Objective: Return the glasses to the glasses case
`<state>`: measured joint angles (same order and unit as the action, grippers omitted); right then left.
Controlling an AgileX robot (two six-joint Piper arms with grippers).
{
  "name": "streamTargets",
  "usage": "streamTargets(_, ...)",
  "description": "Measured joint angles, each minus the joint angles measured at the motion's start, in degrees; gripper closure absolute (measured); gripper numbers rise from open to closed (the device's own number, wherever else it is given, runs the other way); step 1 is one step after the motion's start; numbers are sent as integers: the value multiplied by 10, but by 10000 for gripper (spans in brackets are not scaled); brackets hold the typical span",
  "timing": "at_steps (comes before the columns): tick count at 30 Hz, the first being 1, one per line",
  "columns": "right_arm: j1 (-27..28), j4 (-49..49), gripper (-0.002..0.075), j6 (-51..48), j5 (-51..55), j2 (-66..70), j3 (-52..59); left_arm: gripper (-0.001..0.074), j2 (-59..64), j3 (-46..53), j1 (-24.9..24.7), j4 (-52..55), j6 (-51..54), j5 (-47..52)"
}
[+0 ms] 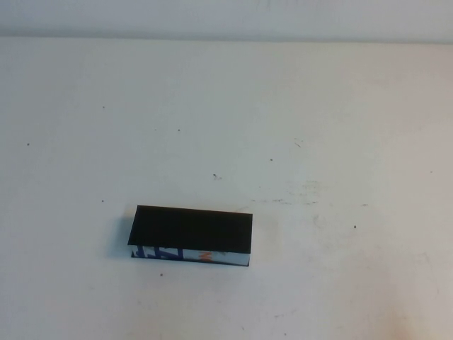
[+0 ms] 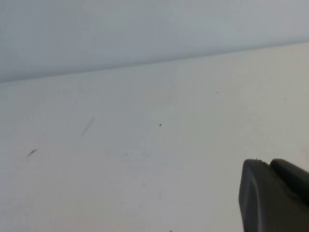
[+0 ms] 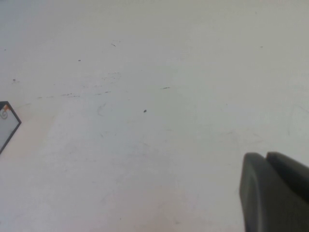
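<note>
The glasses case [image 1: 192, 235] lies closed on the white table, left of centre and near the front, its black lid up and its blue, white and orange printed front edge toward me. One corner of it shows in the right wrist view [image 3: 7, 122]. The glasses are out of view. Neither arm shows in the high view. My left gripper [image 2: 268, 164] is shut and empty over bare table. My right gripper [image 3: 264, 157] is shut and empty over bare table, well to the right of the case.
The white table [image 1: 318, 127] carries small dark specks and faint scuff marks. A pale wall runs along its far edge [image 1: 226, 35].
</note>
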<state>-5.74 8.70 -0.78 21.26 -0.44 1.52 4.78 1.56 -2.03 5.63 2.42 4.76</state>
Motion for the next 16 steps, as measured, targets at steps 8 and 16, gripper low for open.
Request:
streamTargets(8, 0, 1, 737, 0, 1, 0, 0, 738, -53, 0, 5, -11, -6, 161)
streamTargets(16, 0, 1, 737, 0, 1, 0, 0, 738, -53, 0, 5, -11, -6, 174)
